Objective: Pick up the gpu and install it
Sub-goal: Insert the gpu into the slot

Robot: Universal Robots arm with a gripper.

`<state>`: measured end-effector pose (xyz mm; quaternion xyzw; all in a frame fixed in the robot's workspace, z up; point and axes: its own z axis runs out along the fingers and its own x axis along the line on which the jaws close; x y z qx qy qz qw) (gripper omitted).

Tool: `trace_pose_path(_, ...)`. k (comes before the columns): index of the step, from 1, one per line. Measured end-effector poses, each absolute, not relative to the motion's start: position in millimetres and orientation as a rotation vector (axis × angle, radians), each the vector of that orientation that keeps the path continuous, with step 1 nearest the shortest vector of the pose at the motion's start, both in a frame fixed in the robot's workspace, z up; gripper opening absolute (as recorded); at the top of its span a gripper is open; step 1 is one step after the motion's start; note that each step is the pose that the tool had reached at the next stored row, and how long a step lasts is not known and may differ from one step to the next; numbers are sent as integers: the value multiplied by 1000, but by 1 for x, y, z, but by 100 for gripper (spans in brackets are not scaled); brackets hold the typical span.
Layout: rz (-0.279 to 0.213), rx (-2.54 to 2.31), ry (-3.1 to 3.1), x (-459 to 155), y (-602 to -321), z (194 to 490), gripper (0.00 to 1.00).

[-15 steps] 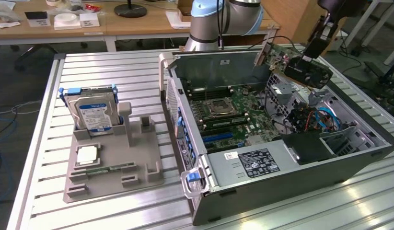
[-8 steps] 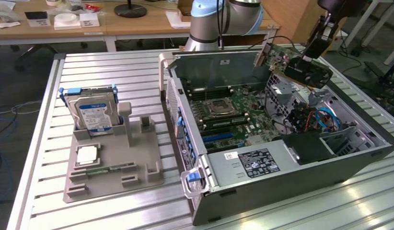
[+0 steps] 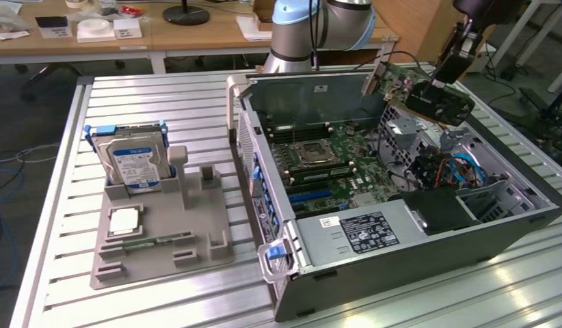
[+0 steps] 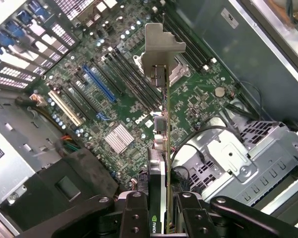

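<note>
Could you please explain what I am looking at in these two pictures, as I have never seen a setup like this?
This is a robot arm at a slatted metal table. The exterior view comes from a camera off the arm; the wrist view from one on its wrist, looking down past the gripper. On the table lies an open computer case with its motherboard showing. On the exterior view's left of it sits a grey holder with a hard drive standing in it and a processor lying flat. The gripper is shut on the gpu, a graphics card, holding it in the air above the open case.
</note>
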<state>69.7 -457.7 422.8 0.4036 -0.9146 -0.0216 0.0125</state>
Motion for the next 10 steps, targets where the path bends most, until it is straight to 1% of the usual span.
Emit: trace_pose_path(10, -64, 1502, -2726, 70, -458, 423, 27)
